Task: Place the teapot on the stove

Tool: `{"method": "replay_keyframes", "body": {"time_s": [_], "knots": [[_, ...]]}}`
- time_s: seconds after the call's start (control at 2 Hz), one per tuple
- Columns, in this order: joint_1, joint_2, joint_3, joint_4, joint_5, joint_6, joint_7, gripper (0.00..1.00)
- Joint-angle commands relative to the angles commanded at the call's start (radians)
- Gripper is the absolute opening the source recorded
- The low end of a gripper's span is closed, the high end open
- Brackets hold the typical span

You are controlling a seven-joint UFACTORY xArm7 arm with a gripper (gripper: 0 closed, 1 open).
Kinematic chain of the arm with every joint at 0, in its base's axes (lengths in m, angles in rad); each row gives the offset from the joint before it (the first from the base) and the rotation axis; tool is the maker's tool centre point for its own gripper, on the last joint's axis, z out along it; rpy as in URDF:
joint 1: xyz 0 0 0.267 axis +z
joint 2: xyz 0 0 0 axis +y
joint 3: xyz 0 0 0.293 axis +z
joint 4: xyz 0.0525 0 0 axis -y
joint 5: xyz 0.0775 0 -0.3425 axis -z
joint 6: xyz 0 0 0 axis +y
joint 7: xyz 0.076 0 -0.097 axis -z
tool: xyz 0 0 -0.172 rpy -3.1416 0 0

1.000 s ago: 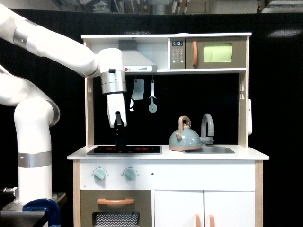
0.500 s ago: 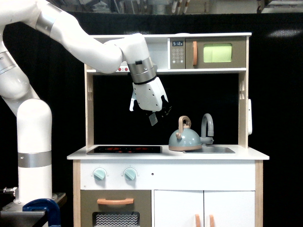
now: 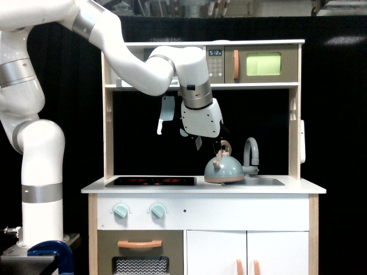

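Reach for the kettle, nothing grasped yet.
The white arm's gripper (image 3: 214, 141), aperture unclear, hovers above the squat blue-grey teapot (image 3: 224, 167) beside the grey sink (image 3: 258, 181); next comes grasping its tan handle, then the glossy black stove (image 3: 150, 181).

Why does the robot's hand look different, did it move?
Yes. The gripper swung from above the stove toward the exterior view's right, and now hangs by the teapot's handle.
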State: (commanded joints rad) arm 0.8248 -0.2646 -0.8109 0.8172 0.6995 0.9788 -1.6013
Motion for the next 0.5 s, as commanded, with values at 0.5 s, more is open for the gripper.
{"method": "replay_keyframes", "body": {"time_s": [0.5], "knots": [[0.015, 0.029, 0.038, 0.023, 0.010, -0.017, 0.022, 1.00]]}}
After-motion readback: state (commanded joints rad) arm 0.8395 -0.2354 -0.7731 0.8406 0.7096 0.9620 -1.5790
